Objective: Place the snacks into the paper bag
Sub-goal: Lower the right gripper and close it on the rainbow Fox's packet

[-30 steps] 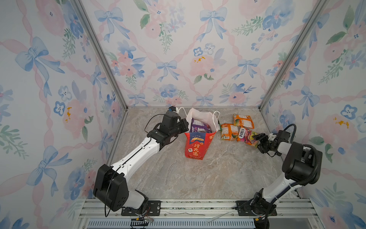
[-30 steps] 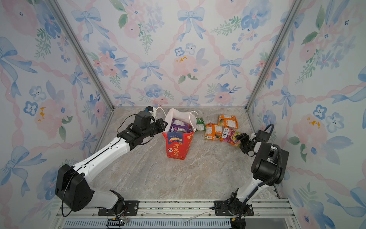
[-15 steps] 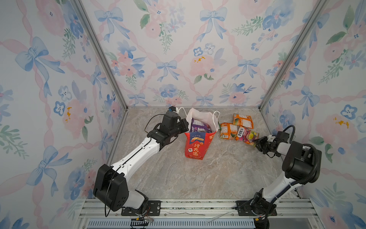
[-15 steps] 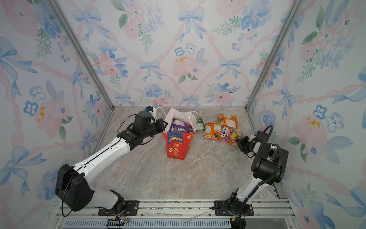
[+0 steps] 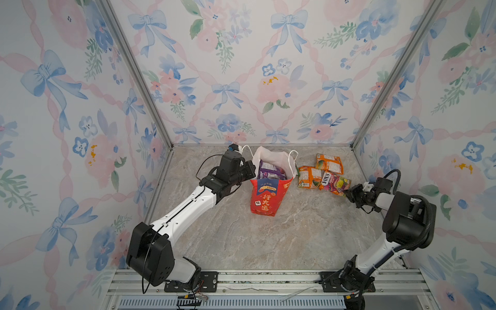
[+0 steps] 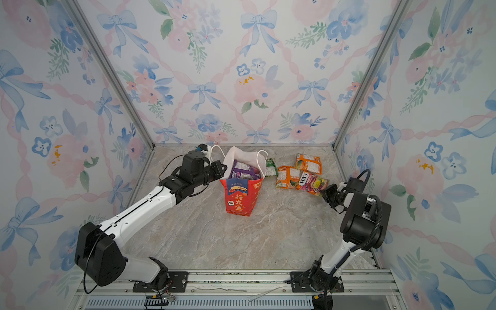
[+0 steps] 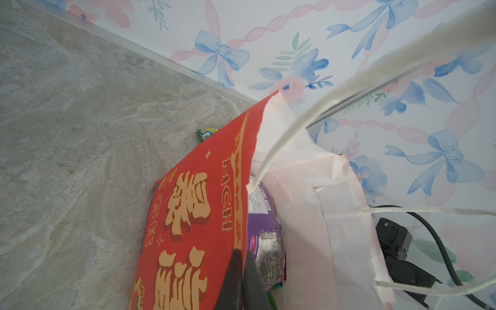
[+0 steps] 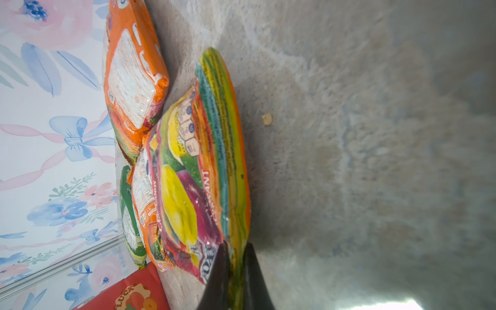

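The multi-coloured crinkly plastic FOX'S packet [image 5: 334,183] lies on the grey marble-patterned table [image 5: 268,241], the rightmost of the loose snacks, and my right gripper [image 5: 346,193] is pinched narrow onto its near corner. From the right wrist camera I can see the packet's thin striped seal caught between the two dark fingers [image 8: 217,268], with the rest of the packet looking flat on the surface. Touching its left side is a crinkly orange packet [image 5: 309,177], and a second orange packet [image 5: 329,163] with a white panel sits just behind the pair, nearer the back wall. In a top view a small green packet [image 6: 271,167] lies between the first orange one and the bag, just beside the bag's right wall. The tall red paper bag [image 5: 264,200], white inside, with gold characters and a blue label on its front, stands upright near the middle of the table with its mouth open and its white cord handles [image 5: 292,161] loose. A purple plastic packet [image 5: 271,170] is inside it, showing near the rim. My left gripper [image 5: 251,171] is clamped on the bag's left rim; the left wrist camera shows the red paper wall squeezed between the fingertips [image 7: 234,271]. Floral wallpaper [image 5: 241,67] with blue bows closes in the three sides.
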Controlling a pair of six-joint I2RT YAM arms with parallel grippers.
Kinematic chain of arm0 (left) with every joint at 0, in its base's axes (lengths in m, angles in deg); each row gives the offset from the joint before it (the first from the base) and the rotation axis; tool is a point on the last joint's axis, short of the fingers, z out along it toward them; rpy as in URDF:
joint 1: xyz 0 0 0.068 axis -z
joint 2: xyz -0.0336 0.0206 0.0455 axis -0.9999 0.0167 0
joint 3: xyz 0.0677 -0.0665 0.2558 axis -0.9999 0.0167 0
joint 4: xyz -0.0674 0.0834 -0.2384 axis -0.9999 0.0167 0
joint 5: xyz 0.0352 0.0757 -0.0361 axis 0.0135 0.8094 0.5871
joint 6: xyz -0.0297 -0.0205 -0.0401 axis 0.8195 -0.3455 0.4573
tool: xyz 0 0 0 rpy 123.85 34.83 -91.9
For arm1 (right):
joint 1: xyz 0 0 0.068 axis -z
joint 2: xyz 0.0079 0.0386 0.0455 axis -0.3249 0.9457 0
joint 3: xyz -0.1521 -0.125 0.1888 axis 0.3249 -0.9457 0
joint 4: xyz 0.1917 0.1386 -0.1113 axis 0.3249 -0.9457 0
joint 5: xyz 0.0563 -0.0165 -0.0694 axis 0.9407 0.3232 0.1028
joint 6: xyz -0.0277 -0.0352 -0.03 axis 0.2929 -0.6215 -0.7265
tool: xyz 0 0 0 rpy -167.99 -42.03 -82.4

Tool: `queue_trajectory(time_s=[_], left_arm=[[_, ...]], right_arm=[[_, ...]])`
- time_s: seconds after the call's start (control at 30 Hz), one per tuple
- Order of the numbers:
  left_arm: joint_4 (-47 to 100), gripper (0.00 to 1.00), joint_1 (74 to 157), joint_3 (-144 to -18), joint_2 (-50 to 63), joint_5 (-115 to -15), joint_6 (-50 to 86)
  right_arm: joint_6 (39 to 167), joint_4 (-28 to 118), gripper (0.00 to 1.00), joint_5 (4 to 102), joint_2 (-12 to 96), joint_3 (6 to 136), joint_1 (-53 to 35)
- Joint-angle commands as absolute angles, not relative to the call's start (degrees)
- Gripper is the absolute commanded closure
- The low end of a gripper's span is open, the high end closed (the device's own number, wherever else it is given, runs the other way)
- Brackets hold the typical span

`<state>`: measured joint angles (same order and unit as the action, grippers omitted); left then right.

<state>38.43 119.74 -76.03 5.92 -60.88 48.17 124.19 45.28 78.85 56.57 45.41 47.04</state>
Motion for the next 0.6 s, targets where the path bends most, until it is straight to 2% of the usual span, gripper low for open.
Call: queue_trajectory(time_s=[0.0, 0.57], left_arm=[[39.10, 1.00, 119.65, -75.53, 5.95, -61.96, 48.65], [39.12, 1.00, 119.54, -75.64, 6.15, -62.13, 48.30]], right_arm=[[124.82, 47.63, 1.00, 82.17, 53.73, 45.11, 47.25], [129.60, 53.68, 1.00, 91.02, 44.28, 45.30, 47.56]])
